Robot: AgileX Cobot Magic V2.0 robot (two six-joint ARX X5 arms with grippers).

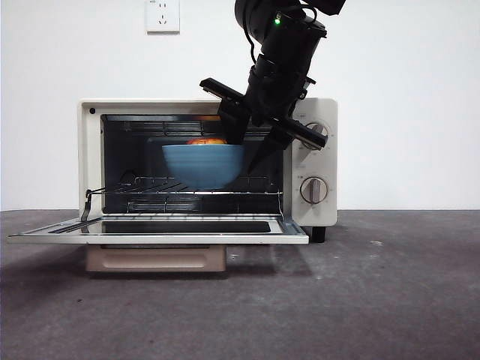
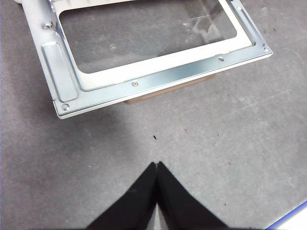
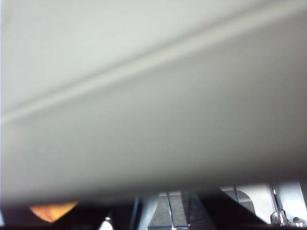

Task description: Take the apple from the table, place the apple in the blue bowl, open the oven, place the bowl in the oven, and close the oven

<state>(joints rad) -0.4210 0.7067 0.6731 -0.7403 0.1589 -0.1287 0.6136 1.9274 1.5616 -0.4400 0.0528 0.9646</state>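
In the front view, the oven (image 1: pixel 208 169) fills the left and centre of the frame, and its door (image 1: pixel 157 228) lies folded down flat at the lower left, so the opening step is done. In the centre of the cavity, the blue bowl (image 1: pixel 203 165) sits on the wire rack (image 1: pixel 187 196). The apple (image 1: pixel 205 141) shows as an orange top above the bowl's rim, so it is already in the bowl.

At the right of the bowl, the right gripper (image 1: pixel 250 150) comes down from the upper part of the frame, and its jaws stand part open on either side of the bowl's right rim. Its own wrist view is almost filled by the blurred cream top of the oven, with a bit of apple (image 3: pixel 53 211) at the lower left.

The left gripper (image 2: pixel 157 165) hangs over the table (image 2: pixel 230 143) in front of the door (image 2: pixel 158 79), with its jaws pressed together and holding nothing.

What seems left: to draw the arm out and to close the oven.
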